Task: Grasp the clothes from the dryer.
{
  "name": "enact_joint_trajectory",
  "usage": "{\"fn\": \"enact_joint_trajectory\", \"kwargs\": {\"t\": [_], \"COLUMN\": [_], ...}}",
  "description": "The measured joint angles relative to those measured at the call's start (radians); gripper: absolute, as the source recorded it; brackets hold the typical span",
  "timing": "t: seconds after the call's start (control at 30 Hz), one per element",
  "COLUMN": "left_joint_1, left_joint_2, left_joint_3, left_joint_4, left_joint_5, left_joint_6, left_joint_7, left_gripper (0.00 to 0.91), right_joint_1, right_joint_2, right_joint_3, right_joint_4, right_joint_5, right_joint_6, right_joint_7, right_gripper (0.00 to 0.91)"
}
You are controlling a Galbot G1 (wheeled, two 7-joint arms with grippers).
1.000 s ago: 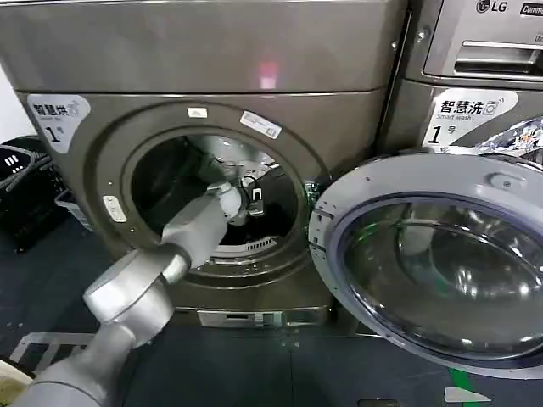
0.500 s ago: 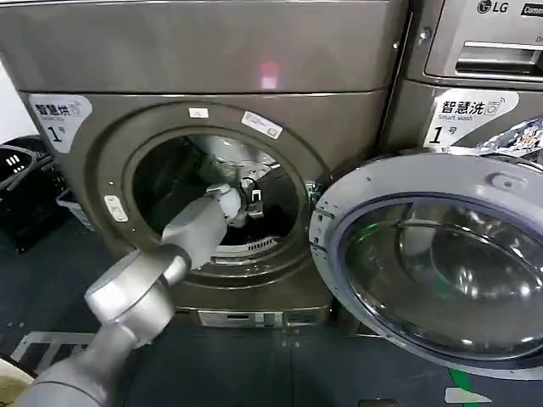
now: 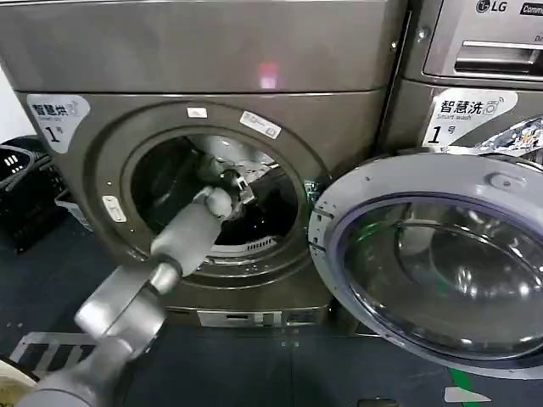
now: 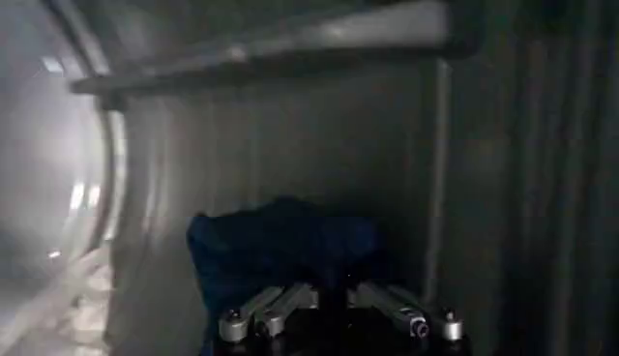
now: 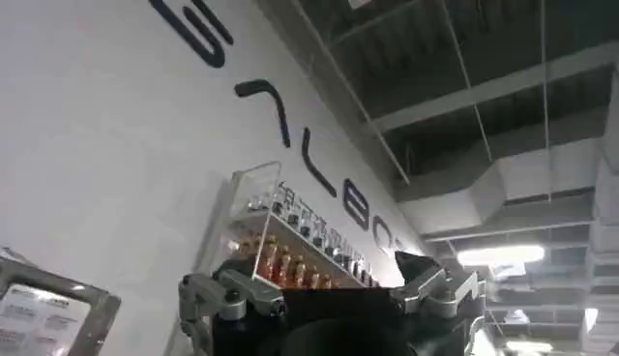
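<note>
- Dark flooring runs under two stacked-front machines; the dryer [image 3: 212,182] stands with its round door [image 3: 441,263] swung wide to the robot's right.
- Reaching through the porthole, the left gripper [image 3: 240,186] sits deep in the steel drum, fingers shut [image 4: 334,310].
- Clothes [image 4: 280,247], a dark navy bundle, hang from those fingertips, already pinched.
- To do this well, I judge: keep the fingers shut on the fabric, then draw back without scraping the drum.
- Parked outside, the right gripper [image 5: 324,290] points toward a ceiling, fingers apart, holding nothing.
</note>
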Motion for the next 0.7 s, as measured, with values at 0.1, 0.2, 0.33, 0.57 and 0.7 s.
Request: {"fn": "enact_joint_trajectory", "kwargs": {"t": [0.1, 0.2, 0.33, 0.57, 0.7], "left_joint_1": [0.030, 0.068, 0.130, 0.269, 0.354], "left_joint_2": [-0.006, -0.006, -0.005, -0.008, -0.020], "left_joint_3": [-0.109, -0.203, -0.296, -0.406, -0.452], "left_joint_4": [-0.037, -0.087, -0.178, -0.392, -0.508], "left_joint_5": [-0.033, -0.069, -0.121, -0.174, -0.161], "left_joint_6": [-0.005, -0.011, -0.027, -0.083, -0.115], "left_joint_7": [-0.074, -0.145, -0.242, -0.415, -0.511], "left_gripper": [0.000, 0.000, 0.000, 0.000, 0.000], "right_joint_1": [0.000, -0.001, -0.004, -0.010, -0.015], "right_joint_2": [0.000, -0.002, -0.009, -0.017, -0.016], "right_joint_3": [-0.002, -0.001, 0.002, 0.004, 0.010], "right_joint_4": [0.000, -0.001, -0.008, -0.004, -0.002], "right_joint_5": [-0.003, -0.003, -0.003, -0.004, -0.005], "right_joint_6": [0.001, 0.002, 0.003, 0.003, 0.003], "right_joint_7": [0.000, 0.000, 0.000, 0.007, 0.009], "right_gripper": [0.907, 0.907, 0.907, 0.907, 0.907]}}
